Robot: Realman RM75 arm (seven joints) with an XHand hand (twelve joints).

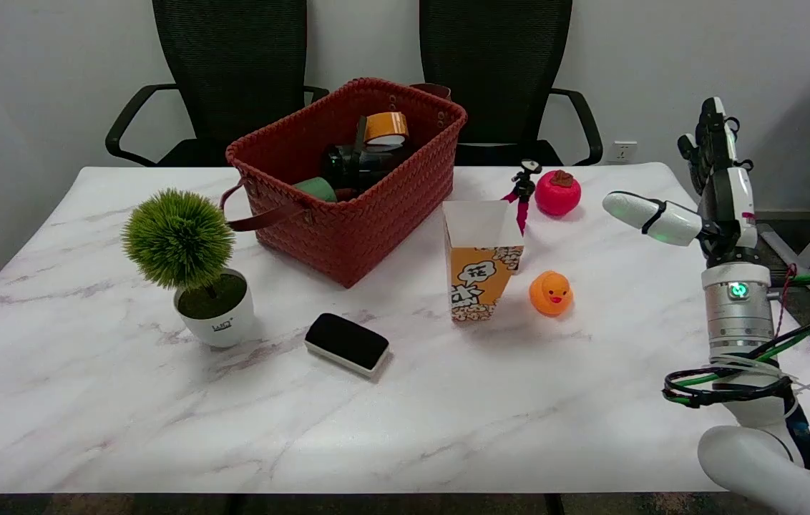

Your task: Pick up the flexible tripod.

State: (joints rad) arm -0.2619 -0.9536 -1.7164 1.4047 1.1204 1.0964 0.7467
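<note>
Behind the popcorn box (480,261) stands the tripod (521,192); robot hand (705,193) spread, empty.

Pink-and-black flexible tripod (521,192) stands upright on the table's far side.

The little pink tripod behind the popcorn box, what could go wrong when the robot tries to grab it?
1. The flexible tripod stands right behind the popcorn box, which partly hides it. The right hand, now open and off to the side, could tip the tall box while reaching in.
2. The red pomegranate toy sits close beside the tripod, so fingers might bump it and send it rolling.
3. The tripod's legs are thin, so it may slip or topple before it is held.
</note>
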